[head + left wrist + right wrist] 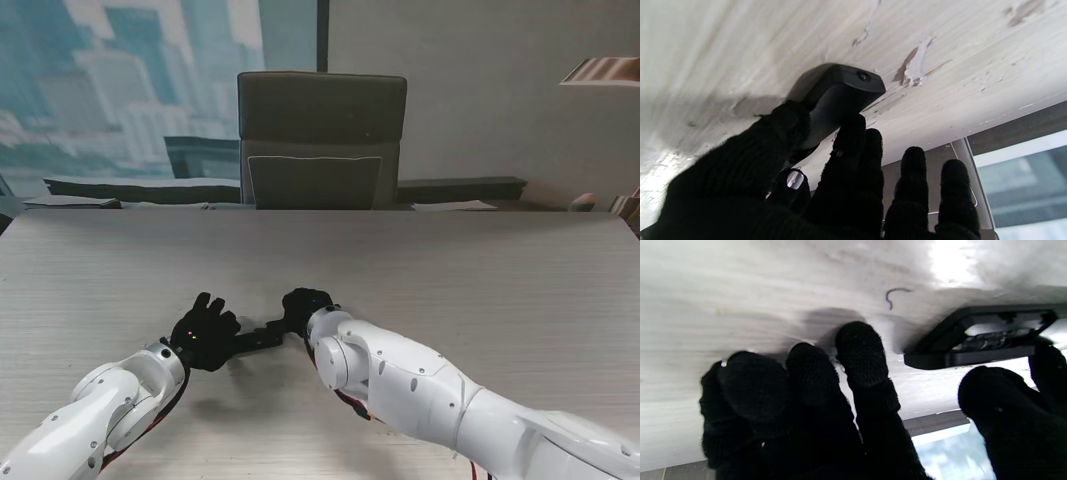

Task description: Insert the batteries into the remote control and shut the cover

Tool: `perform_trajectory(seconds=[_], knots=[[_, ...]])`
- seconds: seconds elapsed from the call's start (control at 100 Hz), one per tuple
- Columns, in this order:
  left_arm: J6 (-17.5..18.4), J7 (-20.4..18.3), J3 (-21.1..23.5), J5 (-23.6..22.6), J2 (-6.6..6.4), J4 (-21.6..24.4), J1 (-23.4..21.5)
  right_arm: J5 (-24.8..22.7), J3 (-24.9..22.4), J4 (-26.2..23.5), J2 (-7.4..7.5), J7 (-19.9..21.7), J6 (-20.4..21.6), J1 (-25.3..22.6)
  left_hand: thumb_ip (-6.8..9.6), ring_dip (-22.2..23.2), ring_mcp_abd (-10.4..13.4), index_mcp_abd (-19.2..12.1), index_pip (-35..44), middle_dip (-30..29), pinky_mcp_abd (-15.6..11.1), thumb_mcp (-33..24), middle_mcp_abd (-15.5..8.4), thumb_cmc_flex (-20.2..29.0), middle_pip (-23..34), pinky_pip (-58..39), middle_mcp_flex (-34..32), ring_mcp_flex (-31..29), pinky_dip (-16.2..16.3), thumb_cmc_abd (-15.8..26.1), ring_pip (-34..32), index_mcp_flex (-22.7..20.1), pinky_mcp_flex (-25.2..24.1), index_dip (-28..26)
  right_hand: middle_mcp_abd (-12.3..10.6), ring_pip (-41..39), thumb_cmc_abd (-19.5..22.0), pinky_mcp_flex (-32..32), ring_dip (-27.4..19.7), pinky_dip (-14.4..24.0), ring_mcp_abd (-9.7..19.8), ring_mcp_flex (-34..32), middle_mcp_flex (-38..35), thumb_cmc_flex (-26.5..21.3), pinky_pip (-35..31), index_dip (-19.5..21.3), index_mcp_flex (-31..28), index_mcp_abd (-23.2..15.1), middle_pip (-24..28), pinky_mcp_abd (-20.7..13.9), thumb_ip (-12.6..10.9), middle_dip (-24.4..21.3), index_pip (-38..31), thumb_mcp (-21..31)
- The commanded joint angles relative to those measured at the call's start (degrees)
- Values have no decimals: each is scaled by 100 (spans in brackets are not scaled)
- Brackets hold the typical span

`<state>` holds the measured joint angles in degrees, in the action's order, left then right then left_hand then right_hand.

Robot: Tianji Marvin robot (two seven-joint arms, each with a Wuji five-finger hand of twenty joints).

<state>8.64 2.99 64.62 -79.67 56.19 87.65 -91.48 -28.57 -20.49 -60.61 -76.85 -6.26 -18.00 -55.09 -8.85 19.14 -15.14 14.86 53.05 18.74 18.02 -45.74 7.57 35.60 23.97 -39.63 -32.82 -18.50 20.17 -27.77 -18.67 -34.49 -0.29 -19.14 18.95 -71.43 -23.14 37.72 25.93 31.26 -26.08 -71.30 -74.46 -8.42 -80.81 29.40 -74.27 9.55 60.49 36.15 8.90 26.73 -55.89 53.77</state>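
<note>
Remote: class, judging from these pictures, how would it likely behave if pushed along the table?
The remote looks like a stiff, flat plastic bar, so it would probably slide, not roll. Its smooth casing may slip on the table. The left hand grips one end, likely steadying it.

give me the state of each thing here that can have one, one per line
remote control: lying on the table between the two hands, battery bay open in the right wrist view, cover not on
left hand: part open on the remote control's end, thumb and finger pinching it
right hand: at the other end of the remote control, grip cannot be told
office chair: pushed up to the table's far edge, unoccupied
</note>
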Motion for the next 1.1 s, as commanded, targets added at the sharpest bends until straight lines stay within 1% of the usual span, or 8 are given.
perform_trajectory(seconds=[0.0, 0.14, 0.23, 0.39, 0.6, 0.69, 0.81, 1.09], knots=[[-7, -180, -83, -20, -6, -238, -123, 73, 43, 91, -89, 115, -25, -22, 187, -19, 85, -1824, 1146, 63, 33, 211, -82, 768, 91, -101, 93, -55, 52, -136, -95, -297, -36, -461, 238, -192, 196, 111, 10, 19, -164, -186, -439, 187, -181, -81, -129, 8, -27, 289, -132, 47, 134, -96], [-2, -180, -80, -19, -7, -241, -124, 169, 105, 239, -202, 107, -58, 24, 189, -22, 89, -1817, 1146, 62, 28, 210, -83, 773, 89, -96, 96, -44, 49, -133, -90, -297, -40, -462, 246, -158, 173, 111, -19, 10, -125, -184, -327, 84, -190, -198, -77, 19, -54, 273, -154, 85, 280, -62], [-3, -176, -77, -21, -7, -243, -128, 166, 178, 307, -243, 131, -76, 62, 188, -21, 93, -1825, 1146, 62, 30, 211, -89, 771, 90, -97, 93, -47, 50, -136, -90, -298, -34, -463, 247, -75, -320, 56, -123, 10, -3, -196, -31, -102, -222, -216, 176, 32, 8, 166, -145, 165, 527, 213], [-14, -160, -61, -28, -6, -239, -144, 12, 272, 330, -197, 170, -19, 75, 186, -20, 81, -1827, 1145, 62, 30, 215, -85, 776, 90, -94, 93, -44, 48, -132, -92, -301, -37, -462, 140, -30, -1058, -21, -188, 2, 190, -108, 299, -705, -236, -102, 625, 12, 175, 14, -150, 227, 769, 749], [-9, -167, -63, -30, -7, -238, -142, -143, 223, 272, -63, 105, 125, -15, 189, -20, 85, -1817, 1143, 62, 30, 215, -86, 775, 89, -95, 95, -44, 49, -134, -94, -300, -36, -461, 34, 20, -1540, -86, -176, -32, 318, 2, 438, -1179, -188, -95, 840, -19, 218, -87, -111, 202, 863, 1223], [-4, -185, -67, -34, -8, -231, -139, -178, 188, 266, -35, 44, 198, -53, 188, -20, 76, -1813, 1146, 63, 27, 215, -85, 770, 92, -99, 93, -44, 50, -135, -94, -305, -32, -463, -9, 73, -1803, -121, -143, -87, 379, 38, 488, -1416, -166, -848, 1035, -55, 234, -150, 405, 156, 550, 1364], [-7, -201, -70, -35, -8, -224, -138, -171, 131, 275, -17, -54, 402, -117, 187, -19, 83, -1824, 1147, 63, 29, 214, -84, 772, 90, -99, 97, -49, 51, -135, -96, -301, -33, -463, -92, 143, -2045, -161, -139, -137, 472, 104, 571, -1655, -121, -1333, 1283, -99, 237, -236, 709, 138, 159, 1488], [-15, -204, -76, -28, -6, -226, -135, -201, 79, 200, 56, -150, 799, -225, 187, -20, 86, -1799, 1145, 65, 29, 211, -89, 771, 95, -97, 93, -49, 50, -137, -94, -303, -36, -460, -207, 197, -2440, -195, -132, -187, 591, 150, 617, -1764, -86, -1700, 1506, -211, 253, -318, 872, 111, -272, 1627]])
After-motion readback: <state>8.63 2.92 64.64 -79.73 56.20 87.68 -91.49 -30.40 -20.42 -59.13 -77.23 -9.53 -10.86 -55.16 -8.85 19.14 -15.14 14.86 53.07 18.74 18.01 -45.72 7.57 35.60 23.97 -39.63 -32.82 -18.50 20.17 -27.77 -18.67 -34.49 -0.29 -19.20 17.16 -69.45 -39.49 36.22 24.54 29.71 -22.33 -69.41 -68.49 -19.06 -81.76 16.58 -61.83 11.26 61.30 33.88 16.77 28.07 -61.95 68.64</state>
